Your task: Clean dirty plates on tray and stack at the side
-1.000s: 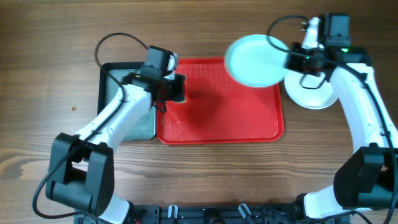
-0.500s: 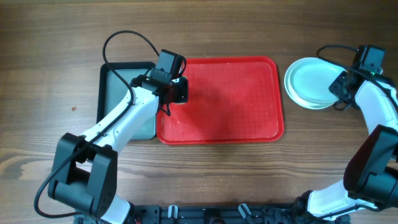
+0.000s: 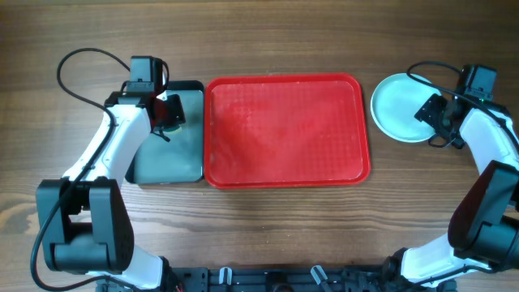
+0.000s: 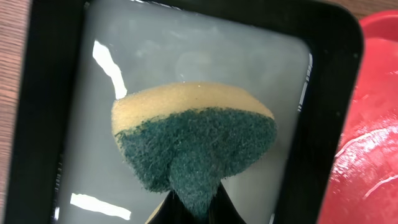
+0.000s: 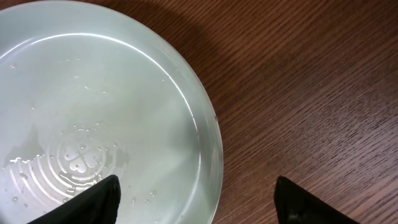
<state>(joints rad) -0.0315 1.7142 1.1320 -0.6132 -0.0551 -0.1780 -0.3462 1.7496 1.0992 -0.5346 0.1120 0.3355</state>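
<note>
Wood-grain table (image 3: pixel 268 40) beneath red tray (image 3: pixel 284 130)

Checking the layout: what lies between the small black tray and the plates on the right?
Only the red tray, with no plate on it, lies between the black tray and the plates; the overhead view shows this.

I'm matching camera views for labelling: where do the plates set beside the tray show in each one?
Overhead: the plates at the upper right, beside the red tray.
Right wrist: the top plate fills the left side.
Left wrist: not in it; the sponge fills it.
Shared landmark: the wood-grain table, in all three.
</note>
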